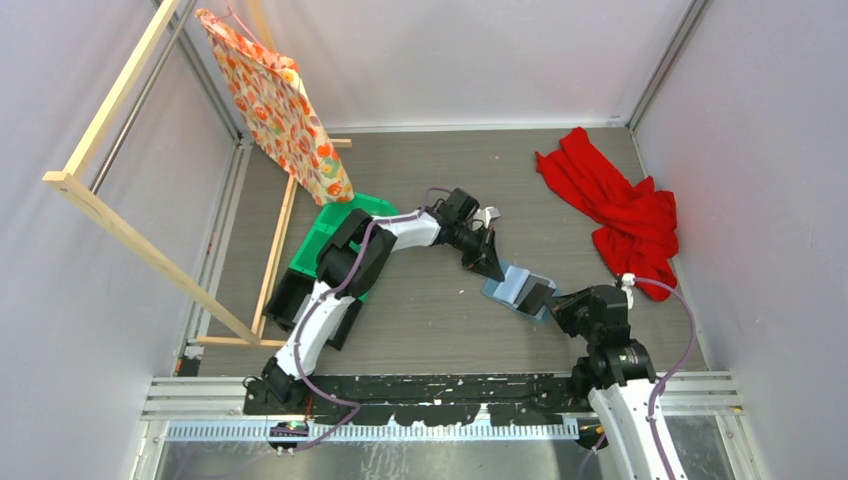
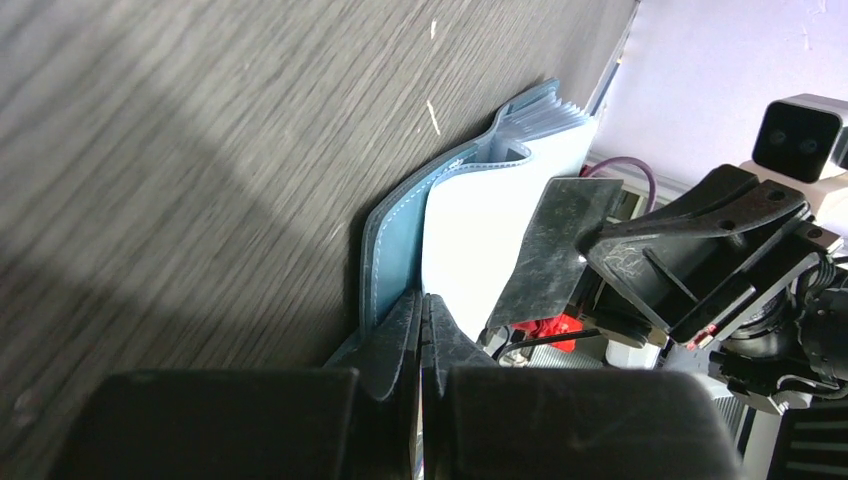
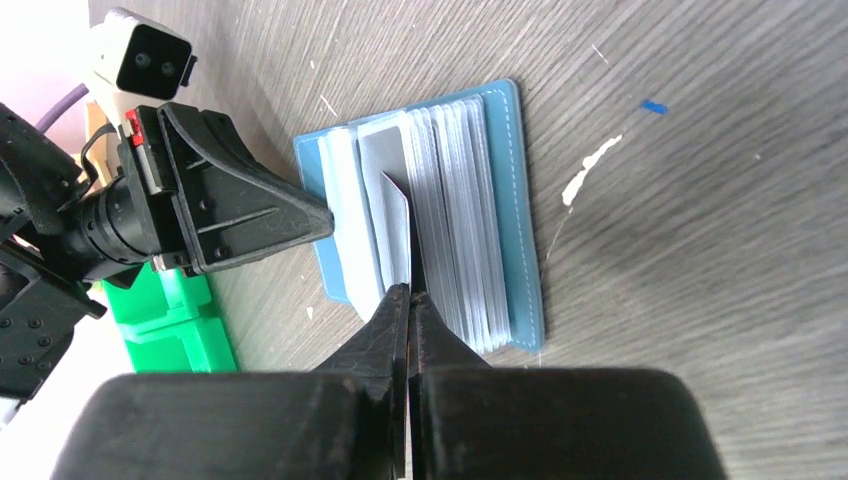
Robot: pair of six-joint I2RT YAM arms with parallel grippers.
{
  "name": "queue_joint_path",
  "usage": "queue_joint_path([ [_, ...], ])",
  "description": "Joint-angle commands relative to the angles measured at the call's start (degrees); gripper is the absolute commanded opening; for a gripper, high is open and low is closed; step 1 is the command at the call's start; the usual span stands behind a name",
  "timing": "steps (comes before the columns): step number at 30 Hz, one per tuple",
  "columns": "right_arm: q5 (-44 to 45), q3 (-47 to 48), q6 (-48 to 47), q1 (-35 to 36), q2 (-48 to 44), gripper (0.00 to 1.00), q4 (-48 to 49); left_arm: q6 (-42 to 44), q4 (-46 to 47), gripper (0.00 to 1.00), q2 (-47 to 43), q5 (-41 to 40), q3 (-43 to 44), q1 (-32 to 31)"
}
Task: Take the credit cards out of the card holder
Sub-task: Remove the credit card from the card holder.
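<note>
The blue card holder (image 1: pixel 505 287) lies open on the table, its clear sleeves (image 3: pixel 460 220) fanned out. My left gripper (image 1: pixel 492 264) is shut, and its tip (image 3: pixel 322 222) presses on the holder's left panel (image 2: pixel 395 235) at the edge of a white page (image 2: pixel 470 240). My right gripper (image 3: pixel 408 290) is shut on a dark grey credit card (image 3: pixel 397 225). That card (image 2: pixel 550 245) stands on edge over the open holder. I cannot tell whether its far end still sits in a sleeve. Other cards are hidden in the sleeves.
A green bin (image 1: pixel 335 235) sits under the left arm. A red cloth (image 1: pixel 615 205) lies at the back right. A patterned bag (image 1: pixel 280 105) hangs on a wooden frame (image 1: pixel 130 240) at the left. White walls close three sides.
</note>
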Motion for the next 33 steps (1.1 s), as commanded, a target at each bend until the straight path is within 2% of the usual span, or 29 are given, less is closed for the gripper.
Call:
queue_joint_path([
  [1,1.3,4.6,-2.0,0.0,-2.5,0.01,-8.5,5.1,-5.5,0.01,-0.7,-11.2,-4.7,1.7],
  [6,-2.6,7.7,-6.1,0.0,1.3,0.01,-5.3,9.5,-11.3,0.11,-5.1,-13.2,-3.2,1.7],
  [12,-11.9,6.7,-8.4,0.0,-0.4,0.01,5.0,16.0,-17.0,0.30,-16.7,-19.3,-7.3,1.8],
  [18,-18.2,5.2,-8.2,-0.1,-1.2,0.01,13.4,15.3,-16.0,0.50,-26.1,-20.9,-13.1,2.1],
  [21,-22.1,4.9,-7.7,0.0,0.4,0.01,18.9,15.6,-18.4,0.52,-28.3,-21.9,-13.5,2.2],
  [24,-25.9,4.6,-5.8,-0.1,1.4,0.01,24.4,13.8,-17.6,0.50,-34.1,-21.9,-17.0,2.8],
  [28,-31.2,2.0,0.1,0.0,3.8,0.01,36.7,9.0,-14.0,0.44,-44.3,-18.8,-25.8,4.8],
  [33,-32.7,-1.0,6.8,0.1,8.8,0.01,51.1,2.1,-7.1,0.45,-54.2,-16.4,-36.1,6.7],
])
